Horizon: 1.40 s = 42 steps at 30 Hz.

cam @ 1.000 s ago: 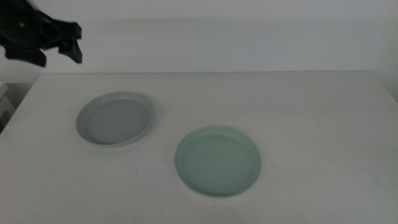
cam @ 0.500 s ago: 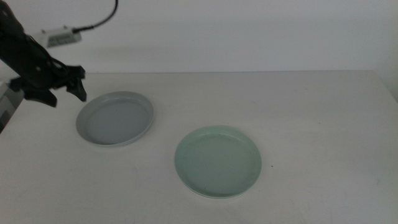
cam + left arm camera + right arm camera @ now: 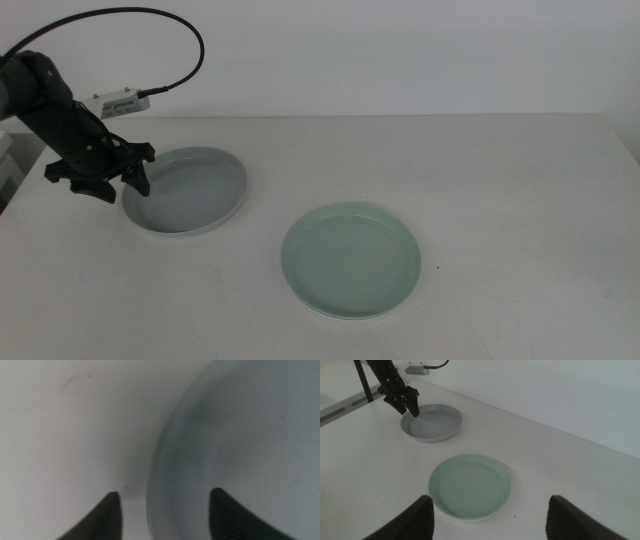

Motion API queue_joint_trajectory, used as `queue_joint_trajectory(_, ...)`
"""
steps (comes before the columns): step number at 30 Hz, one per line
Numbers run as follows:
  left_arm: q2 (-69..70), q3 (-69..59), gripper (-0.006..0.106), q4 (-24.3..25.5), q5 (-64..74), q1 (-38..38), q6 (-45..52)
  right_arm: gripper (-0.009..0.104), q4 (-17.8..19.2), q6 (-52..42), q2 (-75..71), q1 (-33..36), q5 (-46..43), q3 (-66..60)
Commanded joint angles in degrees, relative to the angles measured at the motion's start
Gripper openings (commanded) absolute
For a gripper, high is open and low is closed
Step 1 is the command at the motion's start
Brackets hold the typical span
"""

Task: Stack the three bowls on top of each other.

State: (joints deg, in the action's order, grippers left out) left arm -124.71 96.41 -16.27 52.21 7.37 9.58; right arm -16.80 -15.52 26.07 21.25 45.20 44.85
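Observation:
The grey-blue bowl (image 3: 190, 190) sits at the left of the table. My left gripper (image 3: 124, 190) is open and low at its left rim, one jaw outside and one inside, as the left wrist view (image 3: 165, 517) shows over the bowl (image 3: 240, 435). The pale mint green bowl (image 3: 350, 260) lies in the middle, nearer the front. My right gripper (image 3: 492, 520) is open and empty, held high off to the right, looking down on the mint bowl (image 3: 470, 485), the grey-blue bowl (image 3: 434, 422) and the left gripper (image 3: 406, 407).
The white table (image 3: 500, 200) ends at a white back wall. The left arm's cable (image 3: 170, 80) loops above the table's back left. A pale object (image 3: 8, 165) stands past the table's left edge.
My left gripper has come down from the upper left to the grey-blue bowl's left rim. Both bowls have stayed in place.

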Motion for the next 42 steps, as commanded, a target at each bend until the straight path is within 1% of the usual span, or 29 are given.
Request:
queue_joint_trajectory(1, 2.9, 1.8, 0.046, -1.7, -1.3, 0.0, 0.0, 0.056, -0.6, -0.5, 0.5, -0.4, -4.2, 1.2)
queue_joint_trajectory(6, 1.8, 1.8, 0.025, -1.8, -1.4, 0.0, -0.3, 0.056, -0.6, -0.5, 0.5, -0.4, -4.2, 1.2)
queue_joint_trajectory(11, 1.8, 1.8, 0.001, -1.8, -0.8, 0.0, -0.5, 0.056, -0.6, -0.5, 0.5, -0.4, -4.2, 1.2)
queue_joint_trajectory(16, 3.4, 2.3, 0.000, -1.4, 0.3, 0.0, -0.2, 0.056, -0.6, -0.5, 0.5, -0.4, -4.2, 1.2)
queue_joint_trajectory(21, 9.5, 2.0, 0.000, -1.5, 3.0, 0.0, -0.2, 0.056, -0.6, -0.5, 0.5, -0.4, -4.2, 1.2)
queue_joint_trajectory(23, 12.8, 0.9, 0.000, -2.6, 3.9, -0.1, -0.2, 0.056, -0.6, -0.5, 0.5, -0.4, -4.2, 1.2)
queue_joint_trajectory(26, 17.8, -2.0, 0.000, -5.7, 4.9, -0.4, 0.5, 0.056, -0.6, -0.5, 0.5, -0.4, -4.2, 1.2)
queue_joint_trajectory(28, 21.5, -4.3, 0.000, -6.4, 4.8, -1.5, 0.7, 0.056, -0.6, -0.5, 0.5, -0.4, -4.2, 1.2)
queue_joint_trajectory(30, 24.4, -6.5, 0.000, -6.4, 4.8, -3.5, 0.2, 0.056, -0.6, -0.5, 0.5, -0.4, -4.2, 1.2)
queue_joint_trajectory(31, 26.8, -8.3, 0.000, -6.4, 4.8, -6.1, -1.0, 0.056, -0.6, -0.5, 0.5, -0.4, -4.2, 1.2)
queue_joint_trajectory(33, 28.1, -9.3, 0.000, -6.3, 4.9, -8.9, -2.0, 0.056, -0.6, -0.5, 0.5, -0.4, -4.2, 1.2)
queue_joint_trajectory(42, 27.3, -9.6, 0.000, -5.1, 1.6, -23.0, -5.7, 0.056, -0.6, -0.5, 0.5, -0.4, -4.2, 1.2)
